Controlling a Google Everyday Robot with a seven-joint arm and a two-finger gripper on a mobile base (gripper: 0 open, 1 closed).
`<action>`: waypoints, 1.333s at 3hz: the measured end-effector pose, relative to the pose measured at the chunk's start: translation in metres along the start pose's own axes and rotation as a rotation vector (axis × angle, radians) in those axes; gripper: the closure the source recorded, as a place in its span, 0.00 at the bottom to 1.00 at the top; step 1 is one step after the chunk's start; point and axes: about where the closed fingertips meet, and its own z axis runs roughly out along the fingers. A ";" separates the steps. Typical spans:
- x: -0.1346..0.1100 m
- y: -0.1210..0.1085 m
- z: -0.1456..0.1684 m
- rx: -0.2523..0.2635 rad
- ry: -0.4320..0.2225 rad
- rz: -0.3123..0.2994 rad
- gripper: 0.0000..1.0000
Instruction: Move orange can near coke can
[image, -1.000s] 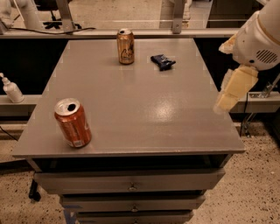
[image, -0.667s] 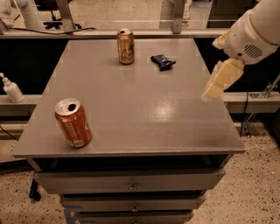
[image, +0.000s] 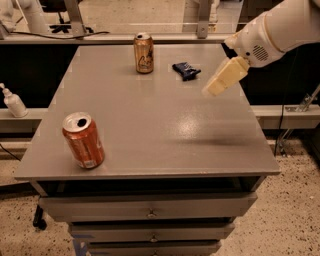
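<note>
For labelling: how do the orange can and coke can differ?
The orange can is golden amber with a dark emblem; the coke can is copper-red. The orange can stands at the far edge of the table, the coke can front-left. Both have silver tops. The gripper hovers above the right side.

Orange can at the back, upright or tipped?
Upright: the golden amber drink can stands on its base, silver top up. The claw hovers right of it, above the grey table.

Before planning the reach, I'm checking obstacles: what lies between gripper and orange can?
Camera view: a dark packet lies between the orange can and the gripper, which hangs above the table's right side.
</note>
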 end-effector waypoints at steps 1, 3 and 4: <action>-0.018 -0.004 0.020 -0.006 -0.096 0.021 0.00; -0.018 -0.005 0.028 0.001 -0.119 0.033 0.00; -0.023 -0.014 0.057 0.014 -0.176 0.053 0.00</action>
